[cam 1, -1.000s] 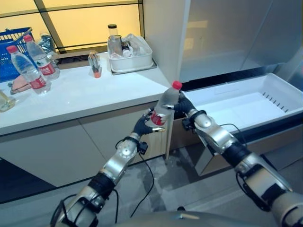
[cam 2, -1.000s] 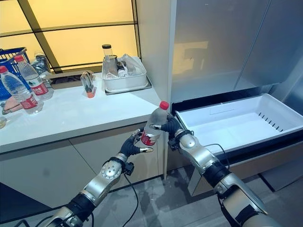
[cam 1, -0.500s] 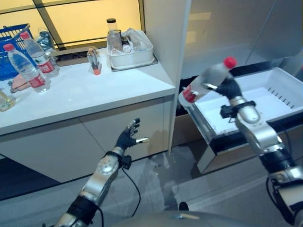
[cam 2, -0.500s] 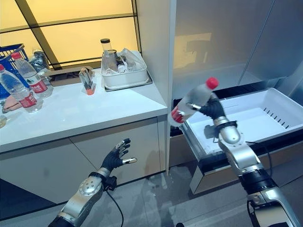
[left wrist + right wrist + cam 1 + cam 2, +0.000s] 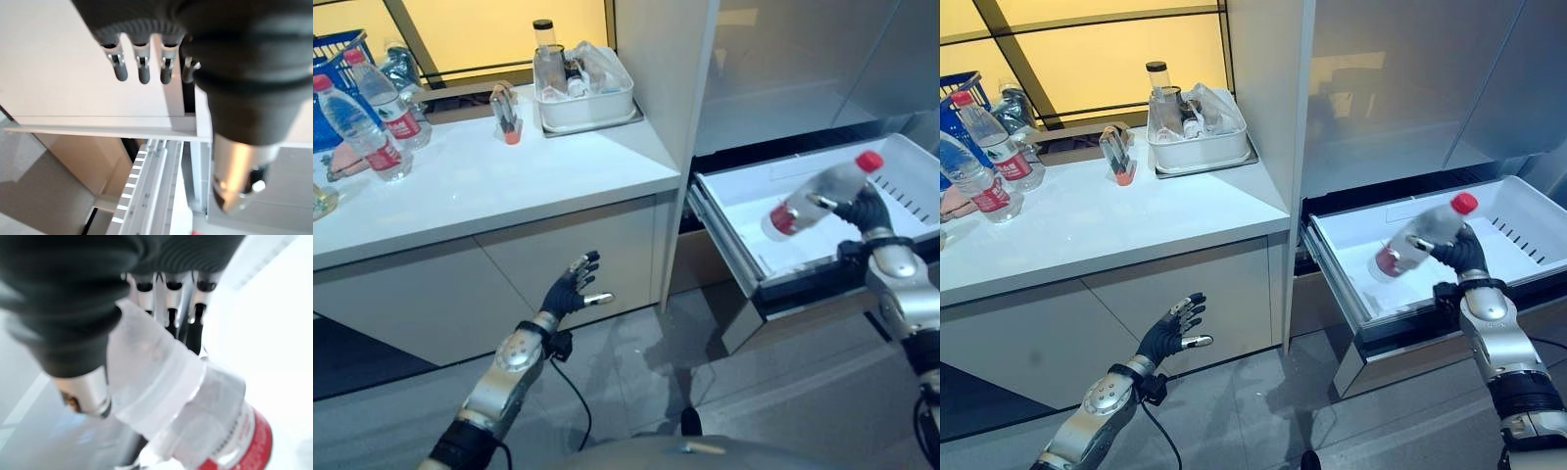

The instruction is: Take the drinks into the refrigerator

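Observation:
My right hand [image 5: 867,211] is shut on a clear water bottle [image 5: 818,195] with a red cap and red label, tilted with its base toward the left. It hangs over the open white refrigerator drawer [image 5: 744,192]. In the right wrist view the fingers [image 5: 168,301] wrap round the bottle [image 5: 181,401]. My left hand [image 5: 570,288] hangs open and holds nothing, low in front of the white cabinet. Two more red-capped water bottles [image 5: 352,127] stand at the far left of the white counter [image 5: 499,186].
A white tub [image 5: 584,103] of glassware and a jar sits at the counter's back right, with a small bottle [image 5: 505,115] beside it. A blue basket [image 5: 333,49] stands at the back left. The tall refrigerator wall [image 5: 661,78] rises between counter and drawer.
My right hand has carried the bottle rightward, from the drawer's left edge to over its middle. The left hand stays low by the cabinet. The camera has shifted slightly.

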